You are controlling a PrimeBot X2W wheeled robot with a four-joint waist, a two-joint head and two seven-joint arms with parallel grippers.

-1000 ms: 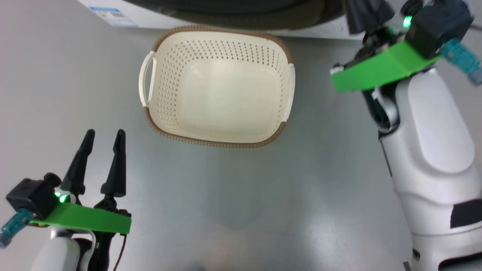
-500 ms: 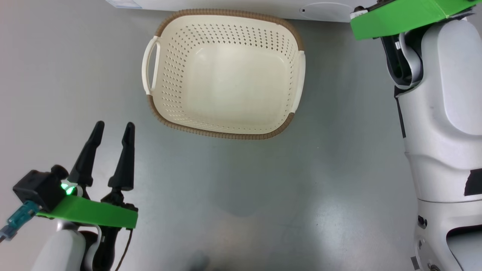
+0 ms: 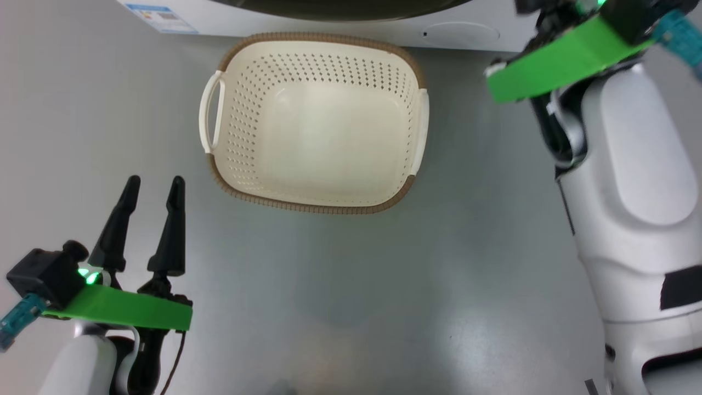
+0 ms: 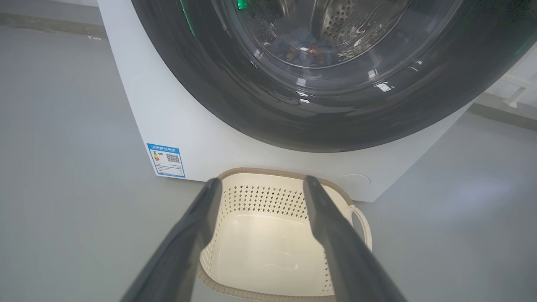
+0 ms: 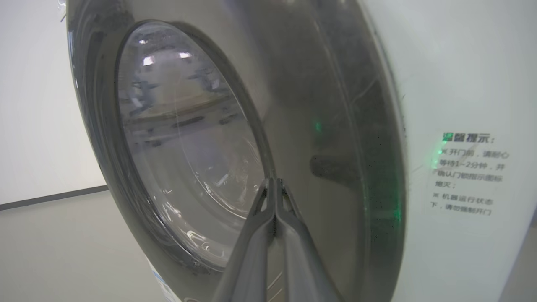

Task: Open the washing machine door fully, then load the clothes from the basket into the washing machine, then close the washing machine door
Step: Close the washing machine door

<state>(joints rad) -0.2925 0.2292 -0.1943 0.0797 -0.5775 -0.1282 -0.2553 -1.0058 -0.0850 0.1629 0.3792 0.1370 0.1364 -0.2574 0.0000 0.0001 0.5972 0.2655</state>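
Mostly the head camera has moved since a moment ago: the whole picture has slid, while the basket (image 3: 323,131) sits in the same spot on the floor (image 3: 351,285), just in front of the washing machine (image 4: 201,138), and it is empty. The clothes (image 4: 304,49) are inside the drum (image 4: 356,16), a blue and orange blur behind the glass (image 4: 268,25). The washing machine door (image 4: 302,117) looks shut, or very nearly. The right gripper (image 5: 273,181) has its jaws squeezed tight together, holding nothing, tips at the shiny black ring (image 5: 319,126) beside the glass. The left gripper (image 3: 154,181) hangs at the near left, well apart from the basket, jaws wide and empty.

The thin tips could slide on the shiny ring, and then the door would not click shut. A bit of cloth caught at the edge would stop it too. The catch is hidden, so I cannot tell if the door is locked, or if the tips really touch it.
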